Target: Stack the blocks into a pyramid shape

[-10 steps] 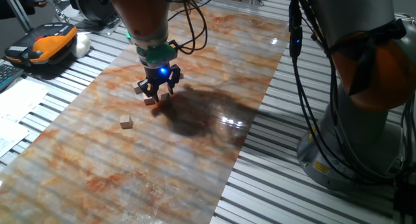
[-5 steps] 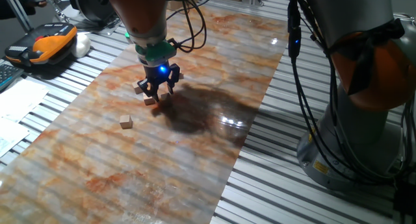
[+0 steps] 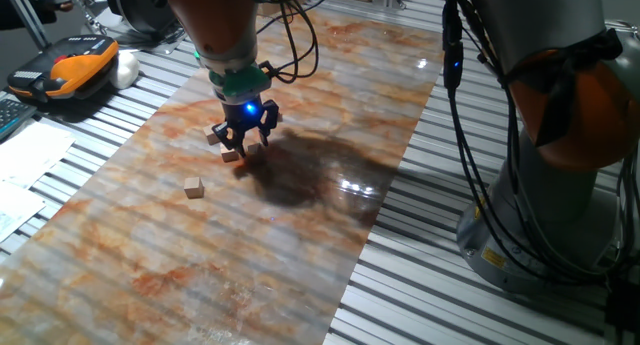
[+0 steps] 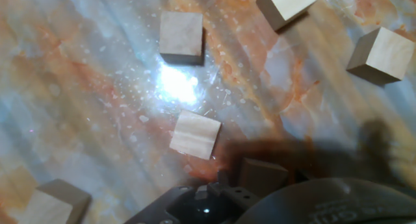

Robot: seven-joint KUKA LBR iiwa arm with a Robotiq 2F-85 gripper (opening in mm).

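Observation:
Several light-brown wooden blocks lie scattered on the marbled board. In the hand view I see separate blocks at the top, the top right, the right, the middle and the lower left, plus one in shadow by the hand's dark body. None is stacked. In the fixed view my gripper hangs low over the cluster, fingers apart, with a block showing between them. A block sits just under it, another to its left, and a lone block lies nearer the front.
The marbled board lies on a slatted metal table. An orange and black device and papers are at the left. A second robot's grey and orange base stands at the right, with cables hanging.

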